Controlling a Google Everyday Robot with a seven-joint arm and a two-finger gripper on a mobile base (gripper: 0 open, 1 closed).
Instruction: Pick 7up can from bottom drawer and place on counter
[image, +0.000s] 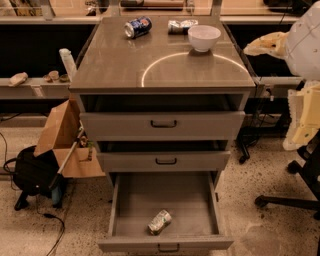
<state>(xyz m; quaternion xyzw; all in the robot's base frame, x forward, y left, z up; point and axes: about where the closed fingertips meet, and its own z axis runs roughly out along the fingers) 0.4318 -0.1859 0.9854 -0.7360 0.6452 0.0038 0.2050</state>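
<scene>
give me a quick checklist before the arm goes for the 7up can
1. bottom drawer open: ok.
2. 7up can uncovered, lying on its side near the drawer front: ok.
3. gripper over the can: not ok, it is up beside the counter, on the right.
4. Bare spot on the counter: ok, front left.
5. Can clear of the middle drawer above: ok.

Cream hand (264, 45) at right; silvery-green can (160, 222), grey drawer (165, 192).

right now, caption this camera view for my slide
7up can lies in the open bottom drawer; pincer off the right edge of the counter
</scene>
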